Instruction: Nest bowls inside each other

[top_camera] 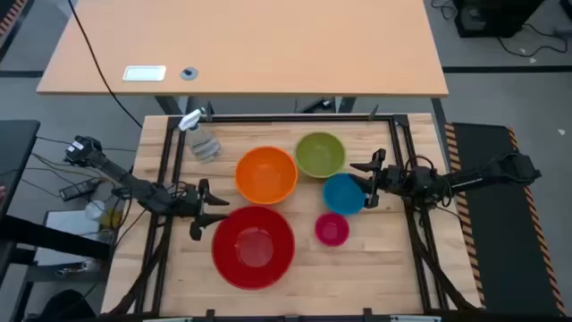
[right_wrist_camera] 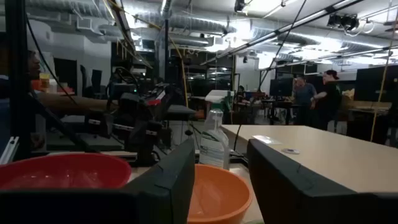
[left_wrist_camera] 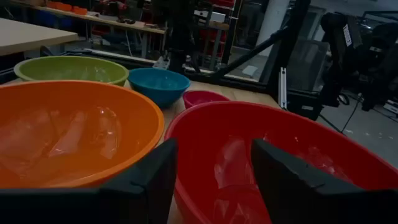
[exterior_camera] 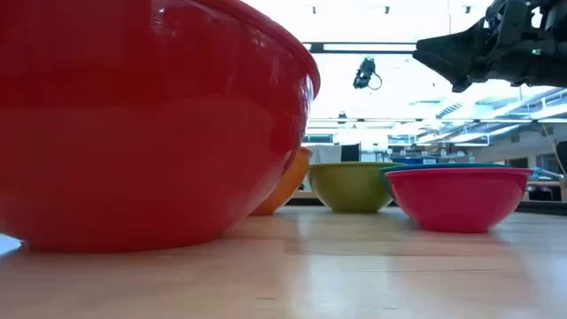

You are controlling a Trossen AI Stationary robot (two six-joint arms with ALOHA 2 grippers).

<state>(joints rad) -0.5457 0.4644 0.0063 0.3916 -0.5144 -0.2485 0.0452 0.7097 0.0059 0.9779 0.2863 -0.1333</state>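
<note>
Five bowls stand upright on their bases on the wooden table. The red bowl (top_camera: 253,246) is nearest. The orange bowl (top_camera: 266,173) and the green bowl (top_camera: 320,154) stand farther back. The blue bowl (top_camera: 343,193) and the pink bowl (top_camera: 332,229) are to the right. My left gripper (top_camera: 207,211) is open and low at the red bowl's left rim (left_wrist_camera: 186,127); whether it touches the rim I cannot tell. My right gripper (top_camera: 368,179) is open. It hangs above bowl height (exterior_camera: 443,55) beside the blue bowl's right edge, with nothing between its fingers (right_wrist_camera: 221,155).
A clear spray bottle (top_camera: 201,139) stands at the table's far left. Black frame rails (top_camera: 295,118) run along the table's far and side edges. A second, lighter table (top_camera: 241,45) stands beyond. People (right_wrist_camera: 317,93) stand far off in the room.
</note>
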